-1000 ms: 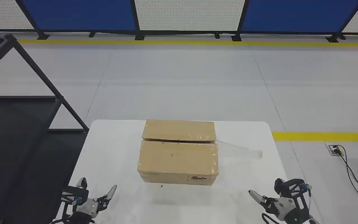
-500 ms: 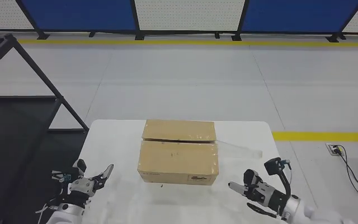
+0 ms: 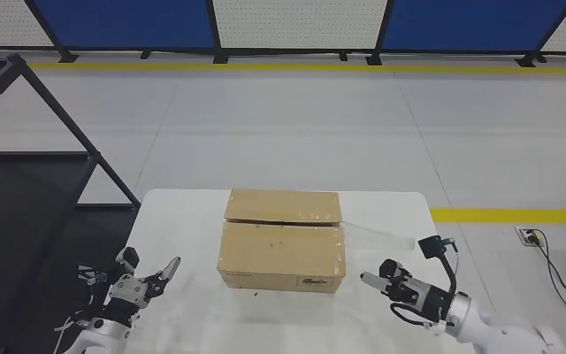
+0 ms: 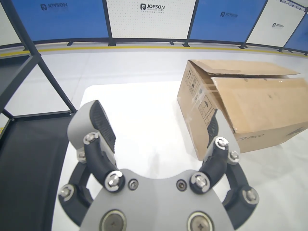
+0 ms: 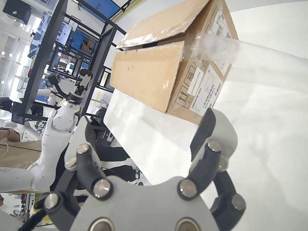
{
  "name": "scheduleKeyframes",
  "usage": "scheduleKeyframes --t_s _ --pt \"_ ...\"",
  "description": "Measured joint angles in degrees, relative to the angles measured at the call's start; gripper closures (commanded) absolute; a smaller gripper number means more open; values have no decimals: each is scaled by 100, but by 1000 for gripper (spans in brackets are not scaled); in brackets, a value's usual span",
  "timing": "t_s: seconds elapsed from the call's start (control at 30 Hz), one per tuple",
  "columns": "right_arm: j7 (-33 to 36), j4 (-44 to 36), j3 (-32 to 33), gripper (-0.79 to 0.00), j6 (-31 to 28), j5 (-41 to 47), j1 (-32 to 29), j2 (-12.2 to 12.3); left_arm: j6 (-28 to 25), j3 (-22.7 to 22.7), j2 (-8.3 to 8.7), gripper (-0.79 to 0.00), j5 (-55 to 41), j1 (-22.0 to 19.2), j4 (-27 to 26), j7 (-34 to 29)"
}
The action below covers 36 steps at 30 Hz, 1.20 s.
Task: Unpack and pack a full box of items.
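A brown cardboard box point(image 3: 281, 239) sits in the middle of the white table point(image 3: 186, 226), its top flaps down with a narrow gap between them. A strip of clear tape point(image 3: 378, 234) trails from its right end. In the left wrist view the box point(image 4: 243, 102) lies ahead and to one side. My left gripper point(image 3: 148, 273) is open over the table's left front edge, holding nothing; its fingers point(image 4: 102, 123) stand wide apart. My right gripper point(image 3: 382, 277) is open near the box's front right corner point(image 5: 168, 106), empty.
A black metal rack point(image 3: 49, 177) stands just left of the table. Blue and white partition panels point(image 3: 301, 22) line the far side of the floor. Bare table surface lies in front of the box and on both sides.
Both arms have come up from the front edge onto the table. The right gripper has moved left towards the box's front right corner. The box has not moved.
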Motion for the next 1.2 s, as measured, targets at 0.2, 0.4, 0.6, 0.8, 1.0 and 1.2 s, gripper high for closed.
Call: scheduleKeyframes --t_s 0.2,0.4,0.6,0.8,1.0,1.2 --pt "-507 226 -489 -785 17 361 248 -66 -115 100 -8 -785 -786 -399 97 -581" --pt "-731 832 -920 -785 -191 672 894 -112 -287 144 18 -785 -1307 -854 212 -1244" --pt "-1027 1430 -1275 -785 -220 715 1469 -167 -364 202 42 -785 -1644 -1089 295 -1772" --pt "-1024 1438 -1278 -785 -210 712 1476 -167 -362 195 43 -785 -1648 -1089 289 -1779" --pt "-1038 1435 -1282 -785 -207 707 1466 -168 -358 199 42 -785 -1651 -1085 289 -1773" --pt "-1087 1528 -1338 -785 -430 700 1460 -161 -463 256 56 -785 -2000 -1195 344 -2034"
